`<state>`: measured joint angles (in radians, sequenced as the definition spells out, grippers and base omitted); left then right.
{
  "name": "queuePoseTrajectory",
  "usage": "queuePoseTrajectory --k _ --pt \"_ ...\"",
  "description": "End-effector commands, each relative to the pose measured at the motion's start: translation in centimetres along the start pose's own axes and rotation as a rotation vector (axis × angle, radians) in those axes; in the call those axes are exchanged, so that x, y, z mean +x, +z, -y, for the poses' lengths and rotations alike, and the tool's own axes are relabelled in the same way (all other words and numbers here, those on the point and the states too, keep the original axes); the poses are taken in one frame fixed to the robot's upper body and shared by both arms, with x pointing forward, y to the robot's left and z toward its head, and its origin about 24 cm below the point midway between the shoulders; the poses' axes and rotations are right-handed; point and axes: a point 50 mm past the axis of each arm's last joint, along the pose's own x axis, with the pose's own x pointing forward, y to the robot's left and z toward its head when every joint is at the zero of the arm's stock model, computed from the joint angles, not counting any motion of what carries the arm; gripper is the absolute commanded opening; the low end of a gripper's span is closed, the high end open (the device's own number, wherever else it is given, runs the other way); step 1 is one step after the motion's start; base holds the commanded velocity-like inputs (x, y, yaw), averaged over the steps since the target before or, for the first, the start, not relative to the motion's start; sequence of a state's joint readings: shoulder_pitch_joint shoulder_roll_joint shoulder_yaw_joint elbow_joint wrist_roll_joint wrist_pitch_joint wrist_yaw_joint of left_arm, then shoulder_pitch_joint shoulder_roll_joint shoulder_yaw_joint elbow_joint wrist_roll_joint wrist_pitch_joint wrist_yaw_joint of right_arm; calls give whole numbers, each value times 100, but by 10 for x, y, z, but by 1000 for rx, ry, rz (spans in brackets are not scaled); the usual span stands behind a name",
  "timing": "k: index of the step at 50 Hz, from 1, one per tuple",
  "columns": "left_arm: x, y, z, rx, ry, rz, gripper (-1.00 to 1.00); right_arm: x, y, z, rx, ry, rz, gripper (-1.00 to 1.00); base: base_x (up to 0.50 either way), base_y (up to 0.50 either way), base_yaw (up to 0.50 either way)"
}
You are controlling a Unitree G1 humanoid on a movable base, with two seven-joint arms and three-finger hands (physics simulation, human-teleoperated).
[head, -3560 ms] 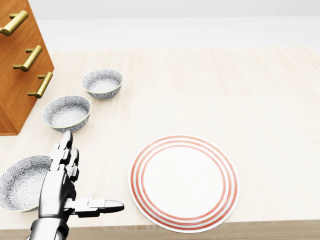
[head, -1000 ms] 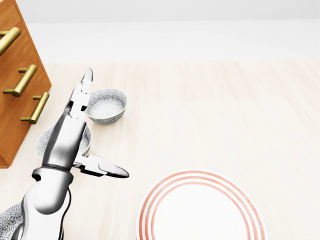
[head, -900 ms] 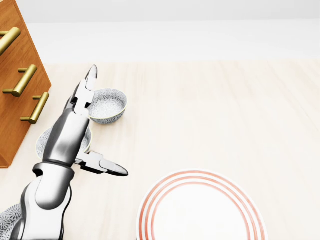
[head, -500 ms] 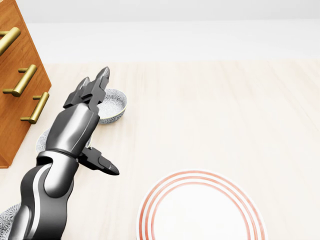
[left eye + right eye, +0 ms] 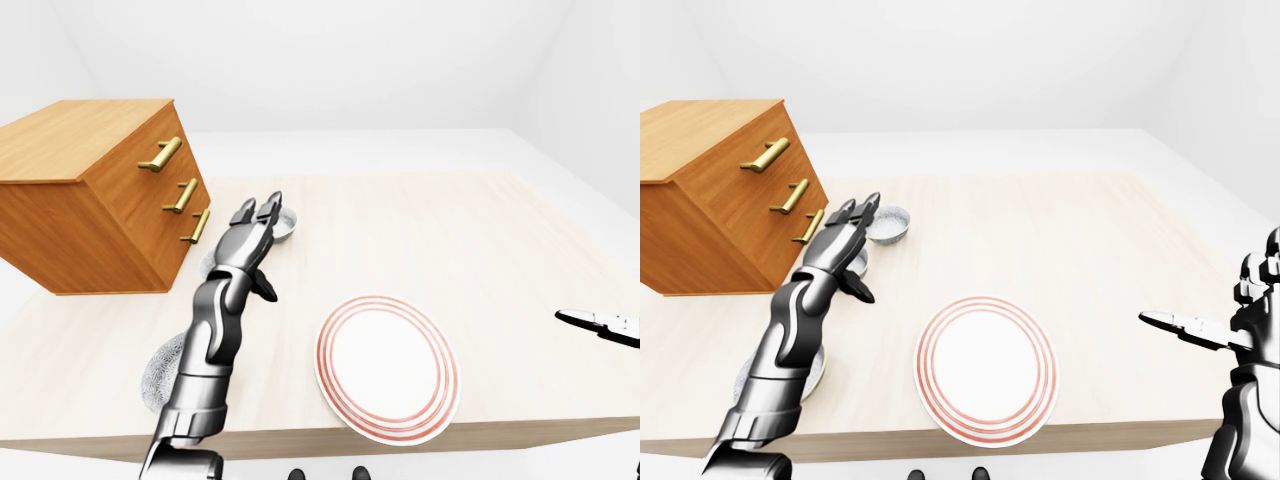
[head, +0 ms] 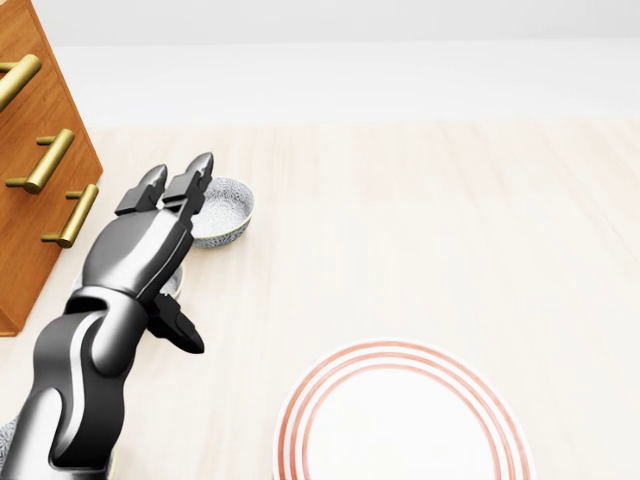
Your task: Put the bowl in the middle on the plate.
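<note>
The middle bowl (image 6: 172,282) sits on the counter (image 6: 420,230) beside the drawer chest (image 6: 40,150), almost hidden under the left hand (image 6: 150,235), whose fingers are spread, nothing gripped, poised over it for a grasp. The far bowl (image 6: 225,210) lies just past the fingertips. The plate (image 6: 400,420) waits well apart; the right hand (image 5: 1240,320) idles, fingers apart.

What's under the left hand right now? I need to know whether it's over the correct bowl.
The left hand hangs open above the middle bowl, hiding most of it; only a sliver of rim shows. Whether fingers touch it cannot be seen. The far bowl lies beyond the fingertips.
</note>
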<state>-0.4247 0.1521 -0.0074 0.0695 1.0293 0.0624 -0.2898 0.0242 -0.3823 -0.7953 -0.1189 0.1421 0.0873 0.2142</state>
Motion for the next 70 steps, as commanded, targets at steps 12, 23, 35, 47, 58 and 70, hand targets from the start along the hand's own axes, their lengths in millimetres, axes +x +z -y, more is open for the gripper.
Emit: queuePoseTrajectory --k 12,23,35,47,58,70 --pt "3 -20 2 91 -63 -54 100 1 -6 -1 -1 -1 -26 100 0 0 0" --pt "-2 -24 1 150 -82 -63 100 0 -2 -1 -8 -1 -11 100 0 0 0" --pt "-2 -35 8 179 -88 -83 100 0 -6 -1 -10 -1 -26 100 0 0 0" --pt "-2 -35 6 270 -88 -83 100 0 -5 -1 -11 -1 -22 100 0 0 0" --pt "-2 -37 9 335 -86 -81 100 0 -4 -1 -12 3 -19 100 0 0 0" --pt "0 -36 18 344 -102 -72 100 0 -6 -1 -11 4 -27 100 0 0 0"
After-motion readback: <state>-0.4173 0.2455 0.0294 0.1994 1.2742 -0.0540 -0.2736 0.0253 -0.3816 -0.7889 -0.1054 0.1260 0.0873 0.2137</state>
